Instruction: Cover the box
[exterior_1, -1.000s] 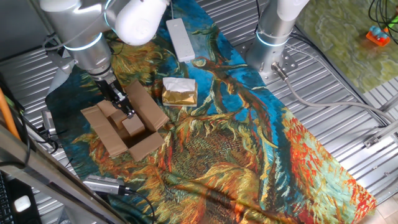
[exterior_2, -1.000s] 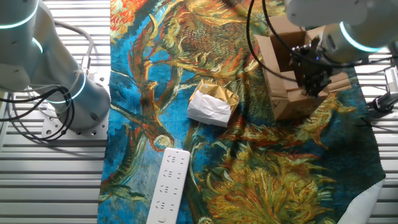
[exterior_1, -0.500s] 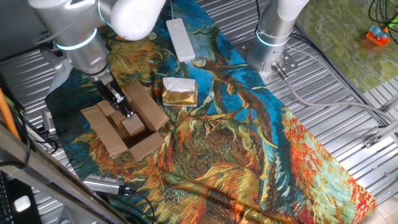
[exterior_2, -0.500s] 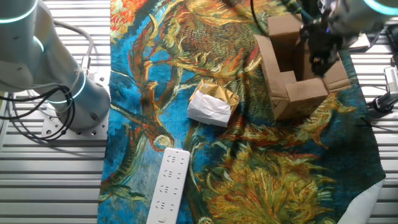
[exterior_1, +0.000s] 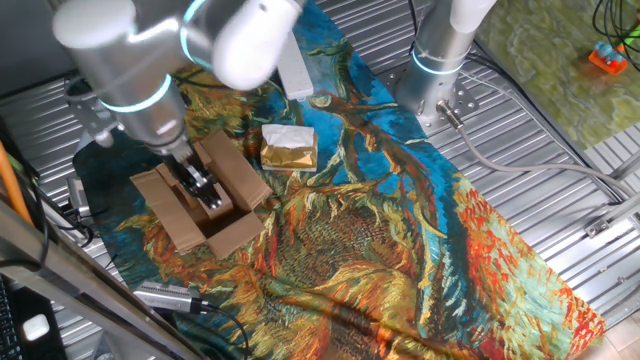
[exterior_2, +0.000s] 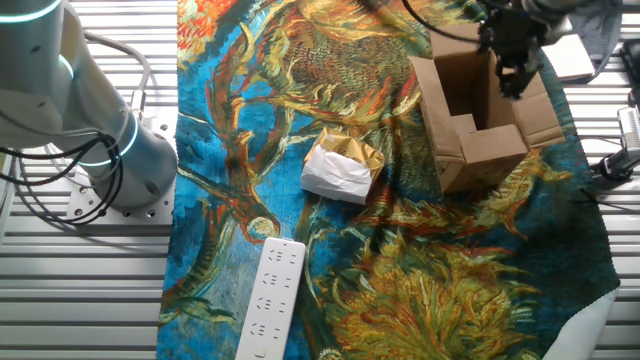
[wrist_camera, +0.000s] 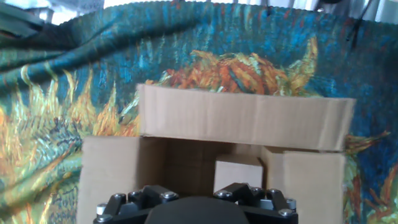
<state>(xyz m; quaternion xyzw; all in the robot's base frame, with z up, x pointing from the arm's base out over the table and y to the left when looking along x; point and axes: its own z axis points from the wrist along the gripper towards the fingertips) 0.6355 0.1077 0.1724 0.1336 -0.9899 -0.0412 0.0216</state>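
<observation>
Corrugated brown box (exterior_2: 478, 120), flaps seemingly open

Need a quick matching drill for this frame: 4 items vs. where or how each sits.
Items:
1. box
2. gold-and-white packet
3. white power strip
4. gripper

States:
a. lies flat on the cloth, beside the box
b. over the open top
c. flaps open
d. lies on the cloth's edge, away from the box

Pairs: 1-c, 2-a, 3-d, 4-b
</observation>
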